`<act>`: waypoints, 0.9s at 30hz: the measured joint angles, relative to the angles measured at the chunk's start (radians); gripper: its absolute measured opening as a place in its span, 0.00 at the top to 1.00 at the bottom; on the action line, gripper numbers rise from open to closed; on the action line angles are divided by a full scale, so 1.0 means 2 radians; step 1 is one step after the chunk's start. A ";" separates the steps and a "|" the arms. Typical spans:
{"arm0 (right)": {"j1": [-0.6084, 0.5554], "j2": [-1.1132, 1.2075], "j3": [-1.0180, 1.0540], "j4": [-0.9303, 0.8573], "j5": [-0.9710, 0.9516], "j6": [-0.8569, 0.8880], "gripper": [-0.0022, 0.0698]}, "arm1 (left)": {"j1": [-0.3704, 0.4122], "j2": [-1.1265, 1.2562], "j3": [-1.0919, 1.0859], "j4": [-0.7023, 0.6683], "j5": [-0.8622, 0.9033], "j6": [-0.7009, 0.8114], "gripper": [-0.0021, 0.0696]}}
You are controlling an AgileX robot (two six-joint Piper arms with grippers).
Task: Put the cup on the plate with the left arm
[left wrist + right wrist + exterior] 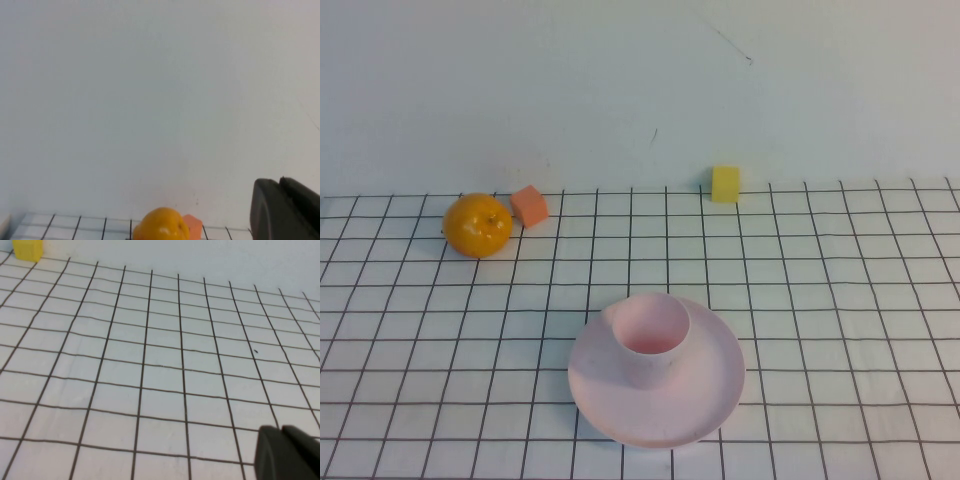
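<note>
plate: we see it nearest, on the desk
cup: upright on plate
left pincer: together, raised, empty
right pincer: over desk, together

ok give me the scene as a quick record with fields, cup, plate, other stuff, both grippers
cup: pale pink cup upright on the plate, about at its centre
plate: pale pink plate on the gridded table, near the front
orange: orange far left, next to the orange cube
yellow cube: yellow cube at the table's far edge
left gripper: left gripper shut, empty, raised, facing the wall, away from the cup
right gripper: right gripper over bare table, holding nothing
task state: cup is on the plate
</note>
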 joint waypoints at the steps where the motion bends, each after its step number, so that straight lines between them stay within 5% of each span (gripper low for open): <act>1: 0.000 0.000 0.000 0.000 0.000 0.000 0.97 | 0.003 -0.014 0.004 0.001 0.016 -0.012 0.97; 14: 0.000 0.000 0.000 0.000 0.000 0.000 0.97 | 0.008 -0.056 0.008 -0.004 0.298 -0.056 0.97; 27: 0.000 0.000 0.000 0.000 0.000 0.000 0.97 | 0.001 -0.057 0.005 -0.021 0.300 -0.041 0.97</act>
